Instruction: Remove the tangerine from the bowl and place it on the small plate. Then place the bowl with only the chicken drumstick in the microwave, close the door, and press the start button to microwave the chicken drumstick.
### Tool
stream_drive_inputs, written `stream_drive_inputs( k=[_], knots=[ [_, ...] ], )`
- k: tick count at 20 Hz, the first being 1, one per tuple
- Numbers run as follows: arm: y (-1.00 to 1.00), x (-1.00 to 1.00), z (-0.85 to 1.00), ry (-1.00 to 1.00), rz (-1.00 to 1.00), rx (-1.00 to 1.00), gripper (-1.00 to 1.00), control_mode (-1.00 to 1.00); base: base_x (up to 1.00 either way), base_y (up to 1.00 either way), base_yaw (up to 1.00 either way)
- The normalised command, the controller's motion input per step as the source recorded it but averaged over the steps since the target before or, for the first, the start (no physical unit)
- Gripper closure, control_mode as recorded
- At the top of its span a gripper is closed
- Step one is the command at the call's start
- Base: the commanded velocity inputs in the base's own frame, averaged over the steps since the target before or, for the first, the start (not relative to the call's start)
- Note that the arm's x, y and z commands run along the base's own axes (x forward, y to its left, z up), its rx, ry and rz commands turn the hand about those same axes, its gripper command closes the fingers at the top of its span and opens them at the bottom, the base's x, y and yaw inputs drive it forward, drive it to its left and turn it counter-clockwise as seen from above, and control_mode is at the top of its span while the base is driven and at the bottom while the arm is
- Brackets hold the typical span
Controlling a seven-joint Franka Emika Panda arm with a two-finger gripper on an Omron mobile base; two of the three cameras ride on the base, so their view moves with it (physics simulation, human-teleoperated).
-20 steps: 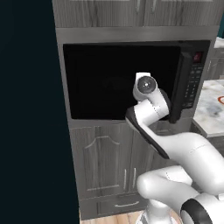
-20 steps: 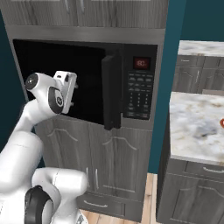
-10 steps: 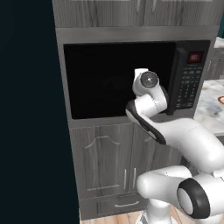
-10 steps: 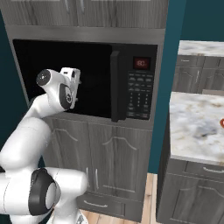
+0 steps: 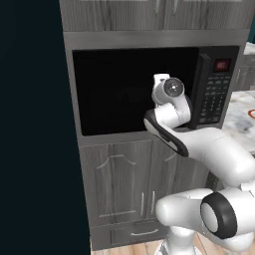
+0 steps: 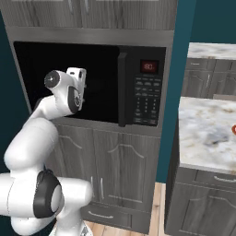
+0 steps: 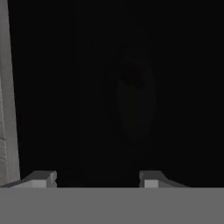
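From the left base view, the black microwave (image 5: 149,87) sat built into grey wood-grain cabinets, its wide door (image 5: 132,89) shut flush, the long side running level. The white arm's wrist hung before the glass.

From the right base view, the door's vertical black handle (image 6: 122,90) stood upright beside the grey keypad (image 6: 147,101) and red display (image 6: 149,66). A speckled stone counter (image 6: 207,131) lay to the right.

In the hand view, the gripper (image 7: 97,179) faced dark glass, its jaws standing apart with nothing between them.
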Motion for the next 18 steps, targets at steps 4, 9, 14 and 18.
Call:
stream_drive_inputs(
  k=[4, 9, 14, 18],
  knots=[
    [0.0, 0.37, -0.17, 0.0, 0.03, 0.0, -1.0, -1.0, 0.0, 0.0, 0.0],
    [-0.09, -0.3, -0.11, 0.0, 0.01, 0.02, -1.0, -1.0, 0.0, 0.0, 0.0],
    [-0.55, -1.0, 0.0, -0.06, -0.03, 0.22, -1.0, -1.0, 0.0, 0.0, 0.0],
    [-0.67, -1.0, -0.04, -0.01, 0.0, 0.24, -1.0, -1.0, 0.0, 0.0, 0.0]
  ],
)
